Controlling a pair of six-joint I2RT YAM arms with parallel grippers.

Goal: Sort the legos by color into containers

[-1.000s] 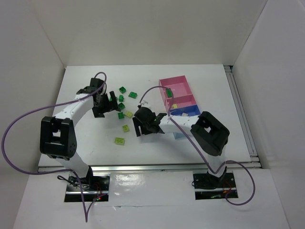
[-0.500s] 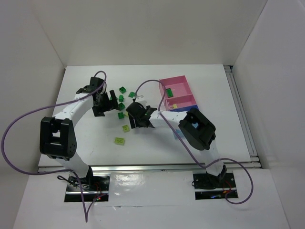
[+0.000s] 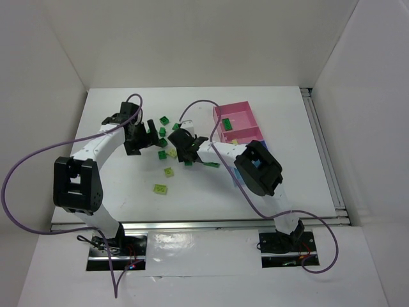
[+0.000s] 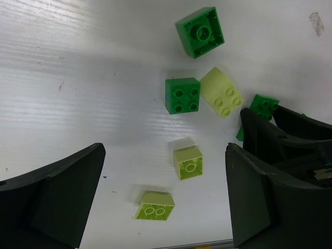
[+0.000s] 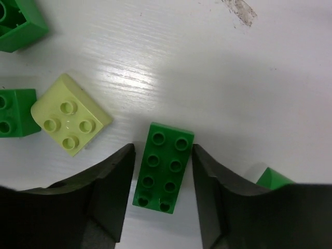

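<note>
My right gripper (image 5: 162,155) is down on the table among the legos, closing on a long dark green lego (image 5: 163,168) that lies flat with a finger beside each long side. Beside it lie a pale lime lego (image 5: 70,114) and two dark green ones (image 5: 15,111) (image 5: 18,21). My left gripper (image 4: 165,171) hangs open over bare table left of the legos, touching none. Further off lie dark green legos (image 4: 182,95) (image 4: 200,32). The containers stand at the right: pink bins (image 3: 238,118) (image 3: 246,135) and a blue one (image 3: 262,146), partly behind the right arm.
More lime legos lie nearer the front of the table (image 3: 169,171) (image 3: 160,189). The two grippers work close together, with the right one's black fingers (image 4: 280,135) showing in the left wrist view. White walls enclose the table (image 3: 128,204) on three sides.
The right arm moved further back across the table by the lego cluster, and its jaws narrowed onto the long dark green lego. The left arm stayed put, open.
</note>
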